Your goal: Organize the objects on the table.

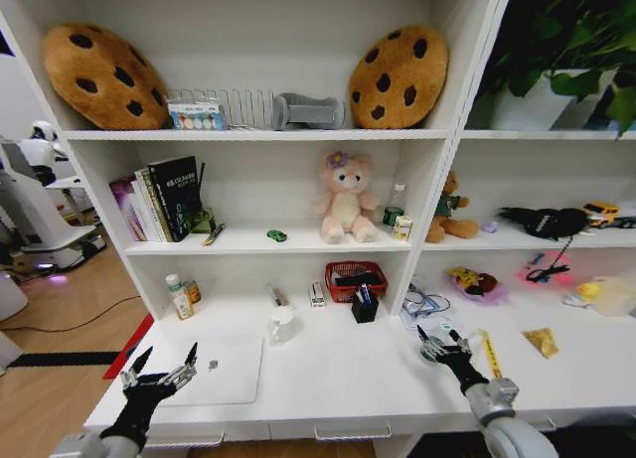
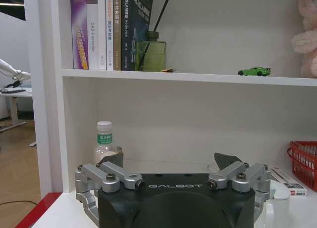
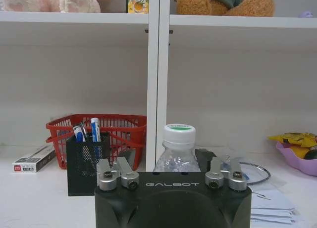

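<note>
The long white table (image 1: 338, 379) runs under a white shelf unit (image 1: 258, 135), with wood floor to its left. A thin silver-white laptop (image 1: 221, 371) lies closed and flat on the table's front left part. Behind the laptop, one shelf up, a tiny green toy car (image 1: 276, 235) sits beside one pink plush bear (image 1: 344, 200). Two cookie-shaped cushions (image 1: 104, 73) lean on the top shelf. To the laptop's right, a black pen holder (image 1: 365, 305) with blue pens stands before one red basket (image 1: 355, 278). The left gripper (image 1: 159, 375) hovers at the laptop's left edge, fingers spread wide, holding nothing. The right gripper (image 1: 439, 343) hangs far right of the laptop, spread and empty, with one clear bottle (image 3: 178, 149) just ahead of it.
</note>
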Available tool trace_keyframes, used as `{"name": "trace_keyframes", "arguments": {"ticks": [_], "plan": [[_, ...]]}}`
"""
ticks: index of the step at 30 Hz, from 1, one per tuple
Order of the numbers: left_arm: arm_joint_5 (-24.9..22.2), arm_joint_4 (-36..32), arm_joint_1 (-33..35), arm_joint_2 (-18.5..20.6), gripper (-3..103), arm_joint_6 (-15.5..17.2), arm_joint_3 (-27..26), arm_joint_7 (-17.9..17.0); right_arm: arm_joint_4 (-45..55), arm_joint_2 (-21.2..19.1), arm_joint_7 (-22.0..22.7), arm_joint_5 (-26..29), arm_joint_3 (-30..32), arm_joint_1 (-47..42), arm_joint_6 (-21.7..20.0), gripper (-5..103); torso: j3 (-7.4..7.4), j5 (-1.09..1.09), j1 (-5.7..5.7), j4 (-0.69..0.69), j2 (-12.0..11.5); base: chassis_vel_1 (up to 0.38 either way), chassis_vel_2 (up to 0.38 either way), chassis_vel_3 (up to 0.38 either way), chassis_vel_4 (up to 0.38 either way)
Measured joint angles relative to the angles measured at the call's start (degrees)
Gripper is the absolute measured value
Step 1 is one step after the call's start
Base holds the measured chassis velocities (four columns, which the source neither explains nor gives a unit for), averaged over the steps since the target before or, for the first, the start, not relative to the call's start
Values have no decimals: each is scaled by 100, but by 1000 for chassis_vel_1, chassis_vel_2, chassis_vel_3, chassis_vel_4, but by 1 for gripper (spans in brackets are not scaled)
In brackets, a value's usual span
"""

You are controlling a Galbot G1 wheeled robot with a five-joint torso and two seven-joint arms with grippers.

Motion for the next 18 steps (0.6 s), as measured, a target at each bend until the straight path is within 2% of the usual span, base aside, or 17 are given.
{"name": "trace_keyframes", "arguments": {"ticks": [2,3,5,8,9,10,11,14,18], "plan": [[0,0,0,0,100,0,0,0,-6,6,-2,9,-4,-6,2,67,0,0,0,0,0,0,0,0,0],[0,0,0,0,100,0,0,0,-20,16,-4,19,-7,-22,11,56,0,0,0,0,0,0,0,0,0],[0,0,0,0,100,0,0,0,-22,18,-5,20,-8,-25,12,56,0,0,0,0,0,0,0,0,0],[0,0,0,0,100,0,0,0,-59,27,-9,39,-9,-20,54,40,0,0,0,0,1,0,0,0,0],[0,0,0,0,100,0,0,0,-59,27,-9,39,-9,-20,54,40,0,0,0,0,1,0,0,0,0],[0,0,0,0,100,0,0,0,-69,19,-11,51,-10,-8,59,35,0,0,0,0,0,0,0,0,0],[0,0,0,0,100,0,0,0,-69,19,-11,51,-10,-8,59,35,0,0,0,0,0,0,0,0,0],[0,0,0,0,100,0,0,0,-72,-6,-14,65,9,19,68,25,0,0,0,0,0,0,0,0,0],[0,0,0,0,100,0,0,0,-41,-4,-9,67,34,0,72,25,0,0,0,1,0,0,0,0,0]]}}
